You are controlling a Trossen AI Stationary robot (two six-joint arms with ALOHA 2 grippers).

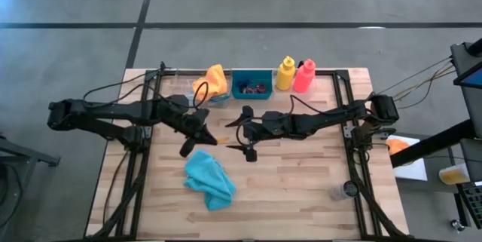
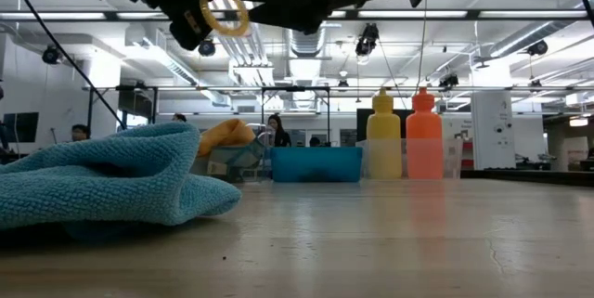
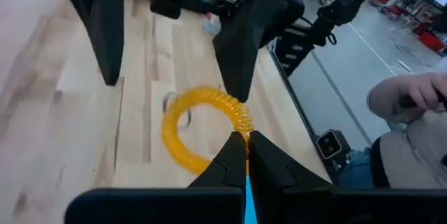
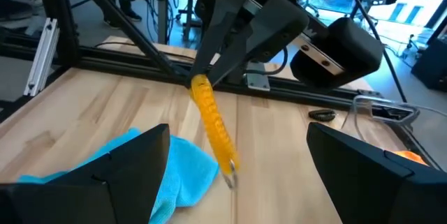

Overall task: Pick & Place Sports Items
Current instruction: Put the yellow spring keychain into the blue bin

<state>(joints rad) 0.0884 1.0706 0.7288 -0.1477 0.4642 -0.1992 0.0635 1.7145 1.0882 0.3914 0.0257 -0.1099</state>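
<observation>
A wooden desk (image 1: 301, 182) is seen from above, with two dark robot arms reaching in from the left and right sides toward its middle.

The left claw (image 1: 208, 138) is clamped together on a yellow-orange coiled ring (image 3: 202, 130), pinching its rim and holding it in the air above the middle of the desk. In the low view the ring (image 2: 224, 10) hangs well clear of the desk surface. The right claw (image 1: 249, 138) sits just to the right of it, its two fingers spread apart and holding nothing; its wrist view looks straight at the ring between those open fingers.

A crumpled teal cloth (image 1: 208, 179) lies loose on the near part of the desk, below the two claws. Along the far edge stand, from left to right, an orange cloth (image 1: 214, 81) bundled in a clear tray, a teal rectangular bin (image 1: 252, 84) with small items inside that are too small to name, a yellow bottle (image 1: 285, 73) and a pink-red bottle (image 1: 304, 75) touching side by side.

Judging by this layout, the task is partway done: some small items appear already binned, the ring is mid-transfer and possibly about to pass between claws, and the teal cloth is not yet put away.
</observation>
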